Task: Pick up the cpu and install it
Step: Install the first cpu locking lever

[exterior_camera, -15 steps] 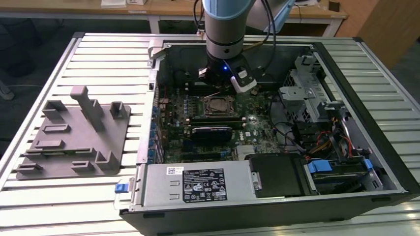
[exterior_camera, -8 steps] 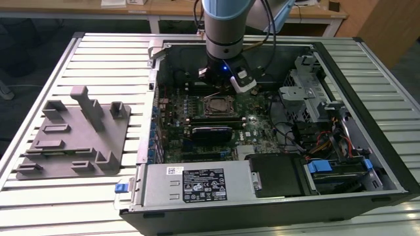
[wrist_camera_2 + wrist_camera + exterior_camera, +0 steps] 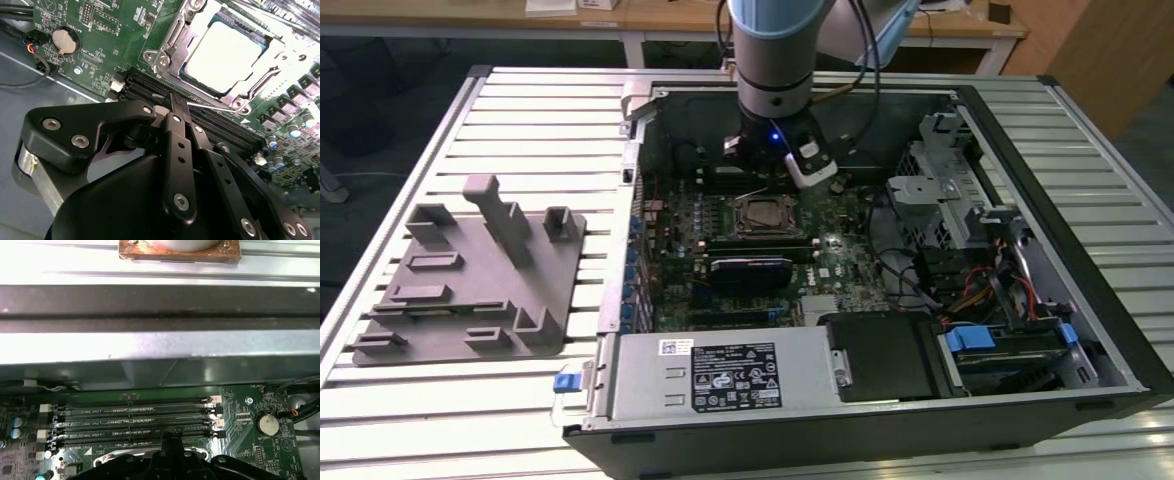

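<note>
cpu (image 3: 227, 52) sits seated in the socket frame (image 3: 172, 37), likely placed already. gripper (image 3: 172, 102) clenched empty, fingers together, hovering over the ram slots (image 3: 135, 415) beside it.

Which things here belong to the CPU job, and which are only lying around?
Belong to the job:
cpu, seated in the socket frame
claw, shut, over the memory slots

Lying about:
grey tray
coin battery
power supply

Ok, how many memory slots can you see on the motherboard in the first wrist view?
4 memory slots, lying parallel, one after another across the motherboard from the case wall to the gripper. More may be hidden behind it.
</note>
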